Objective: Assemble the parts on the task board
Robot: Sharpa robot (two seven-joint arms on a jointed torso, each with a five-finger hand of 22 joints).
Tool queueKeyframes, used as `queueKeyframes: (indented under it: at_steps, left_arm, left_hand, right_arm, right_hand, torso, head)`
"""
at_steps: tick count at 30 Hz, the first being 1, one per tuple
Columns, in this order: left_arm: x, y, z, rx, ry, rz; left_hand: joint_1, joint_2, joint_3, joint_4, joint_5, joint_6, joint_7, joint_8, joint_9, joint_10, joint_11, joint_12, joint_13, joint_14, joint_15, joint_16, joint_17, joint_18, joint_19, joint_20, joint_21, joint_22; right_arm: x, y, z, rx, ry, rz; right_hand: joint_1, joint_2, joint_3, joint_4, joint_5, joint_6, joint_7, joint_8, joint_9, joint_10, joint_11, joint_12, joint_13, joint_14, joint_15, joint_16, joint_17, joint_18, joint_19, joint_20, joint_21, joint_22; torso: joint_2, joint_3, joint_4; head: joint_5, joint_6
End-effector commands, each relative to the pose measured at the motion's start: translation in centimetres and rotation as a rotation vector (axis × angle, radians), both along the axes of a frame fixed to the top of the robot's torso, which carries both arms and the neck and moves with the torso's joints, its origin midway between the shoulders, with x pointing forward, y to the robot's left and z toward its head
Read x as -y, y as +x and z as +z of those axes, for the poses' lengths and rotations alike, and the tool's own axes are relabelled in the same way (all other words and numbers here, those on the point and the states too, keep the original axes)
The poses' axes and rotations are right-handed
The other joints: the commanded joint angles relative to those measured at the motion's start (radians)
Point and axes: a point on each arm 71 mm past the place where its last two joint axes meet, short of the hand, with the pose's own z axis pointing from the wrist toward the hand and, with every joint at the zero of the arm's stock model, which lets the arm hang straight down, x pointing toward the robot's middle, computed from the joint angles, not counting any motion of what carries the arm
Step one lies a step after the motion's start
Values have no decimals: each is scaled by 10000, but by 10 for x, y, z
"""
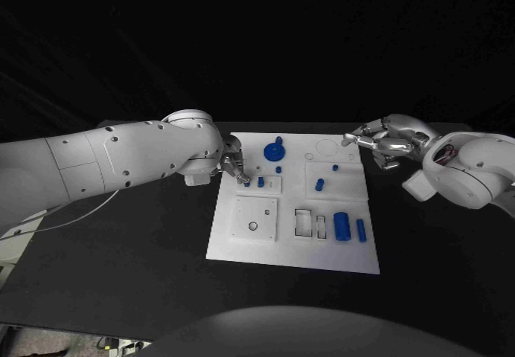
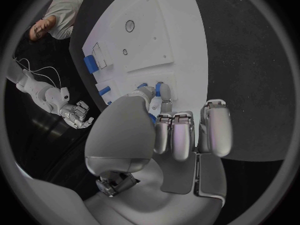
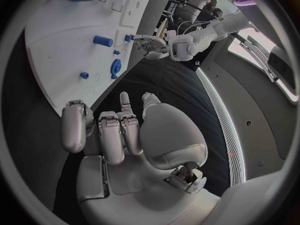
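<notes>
Evidently working a small blue part at the task board left edge, left hand pinching it for seating; right hand clear, holding nothing.

Task board centred on table. Gear-shaped part at board's far edge, two cylinder parts near its right front. Left hand over board's left edge; right hand beside its far right corner.
</notes>
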Motion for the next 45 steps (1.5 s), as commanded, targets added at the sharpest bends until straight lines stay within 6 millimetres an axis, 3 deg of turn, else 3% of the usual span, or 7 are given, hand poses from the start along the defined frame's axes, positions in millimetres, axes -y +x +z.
queueKeyframes:
  at_steps: [1,23,45]
  left_arm:
    - [3,-1,0,181,23,-187]
    - [-1,-2,-1,111,407,-43]
    - [7,-2,-1,32,219,-10]
  left_hand:
    - [40,-72,768,-659,30,89,-64,66,19,1040,-44,1,2629,1055,-42,24,2633,-14,171,-82,-28,1526]
    - [-45,-126,1083,-773,-50,261,-96,181,98,1040,-73,1,2629,1055,-67,24,2633,-22,205,-102,-6,1555]
    - [-170,-221,1483,-961,140,336,-136,382,283,1040,-118,1,2629,1055,-111,24,2633,-25,232,-144,-9,1572]
  right_arm:
    - [-1,-1,0,11,34,152]
    - [-1,-1,-3,-29,25,131]
    - [-1,-1,-3,-10,27,110]
  right_hand:
    - [126,-3,-11,-66,46,62,-18,-46,13,1114,27,-37,2609,1043,60,34,2634,66,-36,0,-56,1739]
    - [212,-57,-3,-107,55,69,-12,-51,18,1114,32,-37,2609,1043,66,34,2634,71,-50,3,-76,1733]
    - [341,-115,20,-167,56,89,-15,-50,28,1114,34,-37,2609,1043,67,34,2634,69,-43,7,-76,1735]
  torso:
    - [3,8,-6]
    - [0,9,7]
    - [6,10,-1]
  head:
    - [16,-1]
    - [21,-1]
    - [40,-1]
